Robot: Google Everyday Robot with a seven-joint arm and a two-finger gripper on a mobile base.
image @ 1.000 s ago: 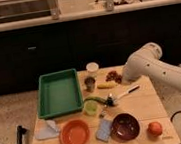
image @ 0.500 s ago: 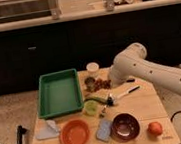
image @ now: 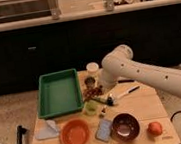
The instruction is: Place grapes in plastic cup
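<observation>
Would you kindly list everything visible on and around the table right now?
green tray: 1, green, table's back left
cream-white cup: 1, behind the arm
dark metallic cup: 1, right of tray
grapes: 1 bunch, dark red, above plastic cup
plastic cup: 1, yellow-green, centre
orange bowl: 1, front
dark bowl: 1, front right
orange fruit: 1, front right corner
wooden table: 1
gripper: 1, white arm, at the grapes

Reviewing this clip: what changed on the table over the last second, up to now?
The arm moved a short way left, from near the middle of the table to over the cups. Its tool now holds the grapes in the air, just above the plastic cup. The green tray, orange bowl and orange fruit stayed put.
</observation>
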